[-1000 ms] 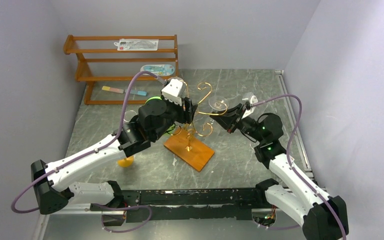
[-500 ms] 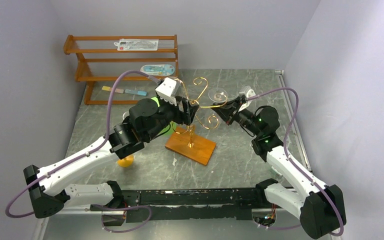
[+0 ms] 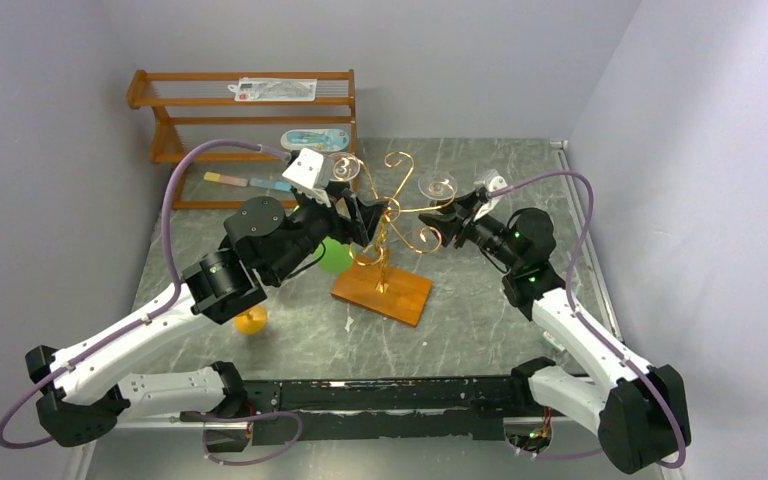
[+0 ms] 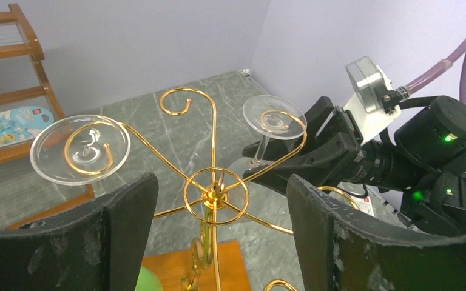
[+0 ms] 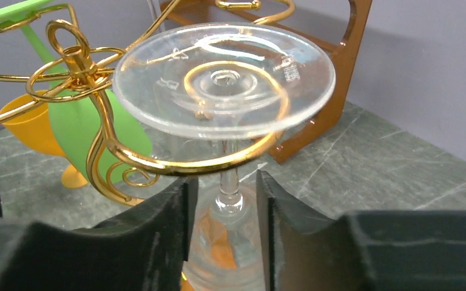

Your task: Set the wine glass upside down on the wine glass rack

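Wine glass (image 5: pixel 224 82) hangs upside down on the wine glass rack (image 3: pixel 400 295). Its foot rests on top of a scroll arm on the right side, and the stem drops through the curl. My right gripper (image 5: pixel 224 182) straddles the stem with fingers apart and a gap on each side, not clamped. My left gripper (image 4: pixel 215 194) is spread wide by the central post, holding nothing. A second clear glass (image 4: pixel 80 148) hangs on the opposite scroll.

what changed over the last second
Left gripper drew back leftward from the wine glass rack, opening wider. Right gripper opened off the stem of the clear wine glass, leaving it hung upside down. Rack base turned slightly. Wooden shelf unit and orange glass stayed.
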Available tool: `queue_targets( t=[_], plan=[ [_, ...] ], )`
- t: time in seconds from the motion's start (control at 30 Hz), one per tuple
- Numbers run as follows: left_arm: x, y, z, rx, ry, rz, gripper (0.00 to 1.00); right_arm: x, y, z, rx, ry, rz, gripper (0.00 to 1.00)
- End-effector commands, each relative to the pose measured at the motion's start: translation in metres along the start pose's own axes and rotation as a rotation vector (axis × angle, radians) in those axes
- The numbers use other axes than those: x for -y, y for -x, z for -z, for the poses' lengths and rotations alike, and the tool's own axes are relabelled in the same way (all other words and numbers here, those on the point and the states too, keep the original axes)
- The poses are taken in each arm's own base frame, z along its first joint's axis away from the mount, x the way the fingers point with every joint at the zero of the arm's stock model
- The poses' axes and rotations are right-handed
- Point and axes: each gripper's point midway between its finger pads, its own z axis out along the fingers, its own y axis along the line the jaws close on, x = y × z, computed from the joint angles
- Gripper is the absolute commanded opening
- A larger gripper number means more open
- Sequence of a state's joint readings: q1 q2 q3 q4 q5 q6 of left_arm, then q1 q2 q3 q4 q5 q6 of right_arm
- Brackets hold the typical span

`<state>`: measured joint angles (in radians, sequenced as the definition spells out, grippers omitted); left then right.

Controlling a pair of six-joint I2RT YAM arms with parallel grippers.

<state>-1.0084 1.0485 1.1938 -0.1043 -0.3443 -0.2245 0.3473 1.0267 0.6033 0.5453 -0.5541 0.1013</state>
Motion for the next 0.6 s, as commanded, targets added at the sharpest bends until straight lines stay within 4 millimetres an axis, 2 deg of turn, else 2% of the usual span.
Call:
queue_targets(
  t=[0.0,0.2,0.33,0.47,0.57],
  plan=[
    [-0.007,0.011,0.004,0.008,0.03,-0.017,0.82,0.0,-0.007,0.012,-0.06,-0.044,-0.037,0.48],
    [-0.014,0.012,0.006,0.009,0.064,-0.032,0.83,-0.002,-0.008,0.029,-0.095,-0.099,-0.065,0.58],
    [-0.017,0.013,0.009,0.01,0.078,-0.035,0.83,0.002,-0.014,0.043,-0.151,-0.169,-0.093,0.59],
    [-0.021,0.009,0.012,0.009,0.095,-0.014,0.83,0.013,-0.018,0.058,-0.187,-0.294,-0.152,0.59],
    [-0.021,0.008,0.015,0.008,0.087,-0.006,0.83,0.011,-0.023,0.069,-0.248,-0.332,-0.205,0.59]
  ],
)
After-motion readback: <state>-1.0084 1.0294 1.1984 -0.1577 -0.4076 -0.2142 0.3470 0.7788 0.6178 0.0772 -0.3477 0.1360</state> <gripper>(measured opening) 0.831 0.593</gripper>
